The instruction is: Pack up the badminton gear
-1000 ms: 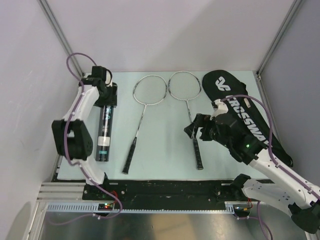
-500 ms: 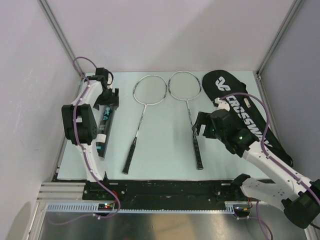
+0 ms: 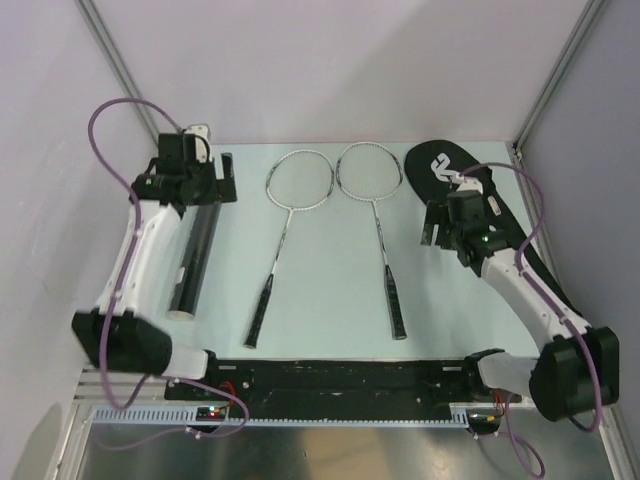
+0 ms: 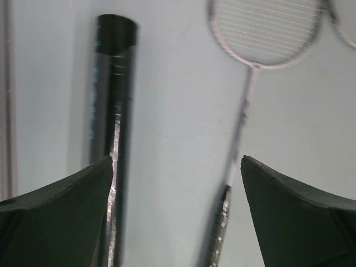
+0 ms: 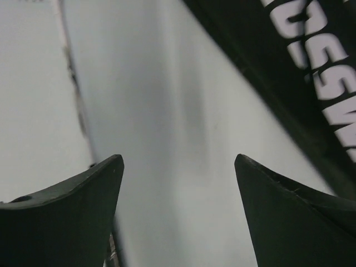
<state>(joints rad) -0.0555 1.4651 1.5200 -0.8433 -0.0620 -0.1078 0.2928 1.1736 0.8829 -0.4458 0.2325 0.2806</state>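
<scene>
On the pale table (image 3: 325,290), seen from above, the badminton gear is laid out in a row. A black tube (image 3: 195,255) lies on its side at the left, running from far to near. The left racket (image 3: 283,235) and the right racket (image 3: 380,230) lie flat in the middle, heads far and black handles near. A long black racket bag (image 3: 440,165) lies along the right side, partly hidden by the right arm. The left gripper (image 4: 177,167) is held above the far end of the tube with its fingers wide apart and nothing between them. The right gripper (image 5: 178,161) is held over bare table between the right racket and the bag, its fingers likewise apart and empty. The rackets are judged light, with stiff frames and thin shafts, and the strings are easily damaged. They are best taken by the thicker wrapped handles, where a firm pinch can be borne. The tube is judged light, rigid and smooth, and it is likely to roll. It is best clamped across its width near mid-length. The bag is judged soft and floppy, so an edge would have to be pinched. Whether it is open cannot be told.
</scene>
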